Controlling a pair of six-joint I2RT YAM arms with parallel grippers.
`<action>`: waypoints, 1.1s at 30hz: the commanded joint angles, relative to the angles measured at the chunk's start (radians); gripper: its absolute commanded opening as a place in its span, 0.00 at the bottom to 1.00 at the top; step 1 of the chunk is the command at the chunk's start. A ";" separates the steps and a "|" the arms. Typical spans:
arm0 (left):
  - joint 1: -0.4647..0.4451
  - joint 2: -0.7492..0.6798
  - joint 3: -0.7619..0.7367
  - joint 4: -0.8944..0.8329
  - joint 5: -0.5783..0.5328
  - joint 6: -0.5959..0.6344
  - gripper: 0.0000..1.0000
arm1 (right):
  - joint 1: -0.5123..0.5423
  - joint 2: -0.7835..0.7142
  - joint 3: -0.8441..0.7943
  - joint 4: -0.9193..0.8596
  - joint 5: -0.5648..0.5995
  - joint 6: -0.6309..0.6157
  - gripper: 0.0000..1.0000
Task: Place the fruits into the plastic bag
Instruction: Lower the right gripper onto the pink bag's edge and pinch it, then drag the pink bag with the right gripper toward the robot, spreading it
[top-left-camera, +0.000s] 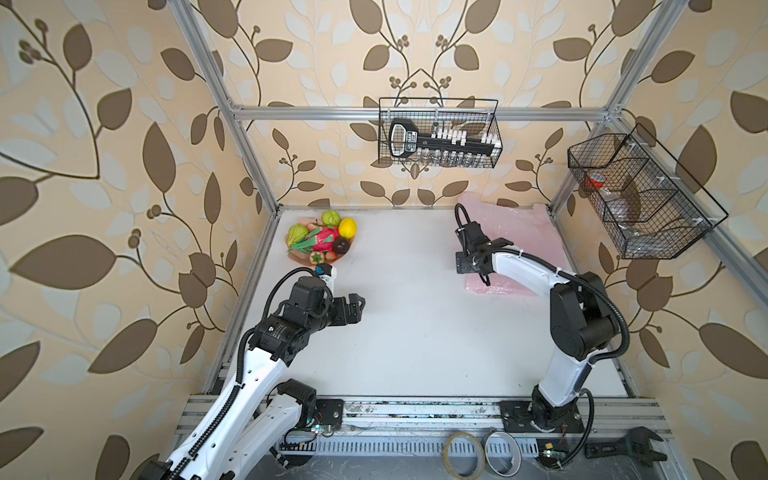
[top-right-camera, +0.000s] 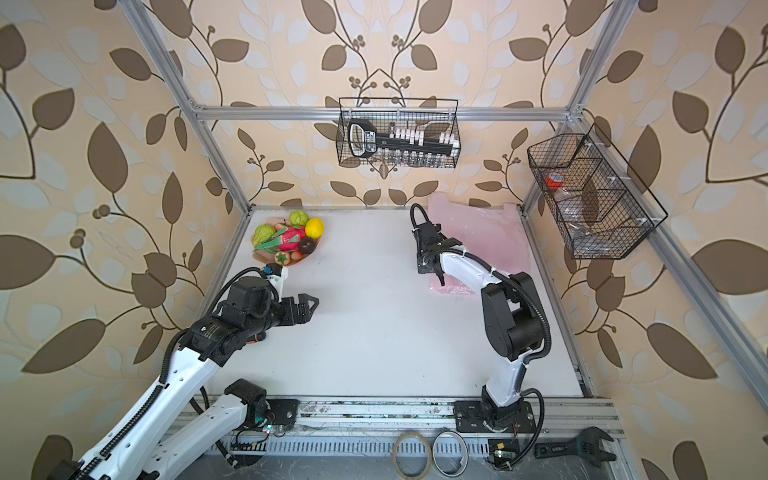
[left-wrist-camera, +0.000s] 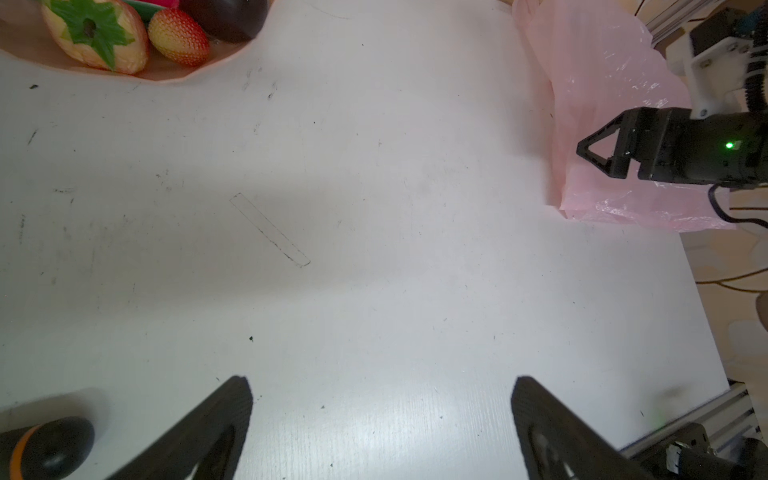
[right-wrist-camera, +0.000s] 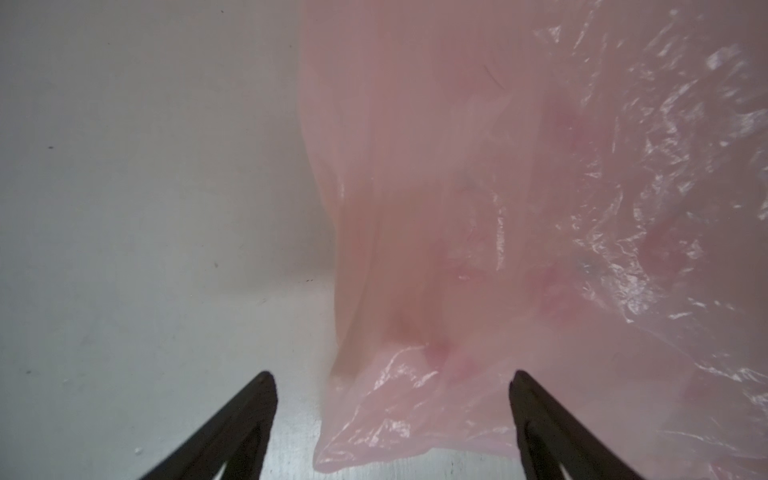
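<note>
The fruits (top-left-camera: 322, 239) lie heaped on a peach-pink dish (top-left-camera: 292, 254) at the table's back left: two lumpy green ones, a yellow lemon (top-left-camera: 348, 227), a magenta dragon fruit, a dark purple one (top-left-camera: 342, 246) and small red ones (left-wrist-camera: 178, 37). The pale-pink plastic bag (top-left-camera: 509, 226) lies flat at the back right. My left gripper (top-left-camera: 357, 306) hovers open in front of the dish, nothing between its fingers (left-wrist-camera: 232, 407). My right gripper (top-left-camera: 473, 270) points down over the bag's near left corner (right-wrist-camera: 374, 424). It is open, and the corner lies between the fingers (right-wrist-camera: 253, 407) without touching them.
A wire basket (top-left-camera: 438, 133) hangs on the back wall and another (top-left-camera: 636, 195) on the right wall. Two tape rolls (top-left-camera: 463, 455) and a black wrench (top-left-camera: 623, 449) lie on the front rail. A black and orange object (left-wrist-camera: 45, 449) sits by my left gripper.
</note>
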 joint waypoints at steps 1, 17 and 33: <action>-0.010 -0.008 0.041 -0.019 0.041 -0.021 0.99 | 0.008 0.045 0.051 0.021 0.046 -0.039 0.83; -0.010 0.038 0.043 -0.023 -0.009 -0.040 0.99 | 0.014 0.056 -0.025 0.061 0.120 -0.063 0.04; -0.006 0.107 0.145 -0.080 -0.092 -0.173 0.99 | 0.242 -0.233 -0.277 0.210 0.111 -0.302 0.00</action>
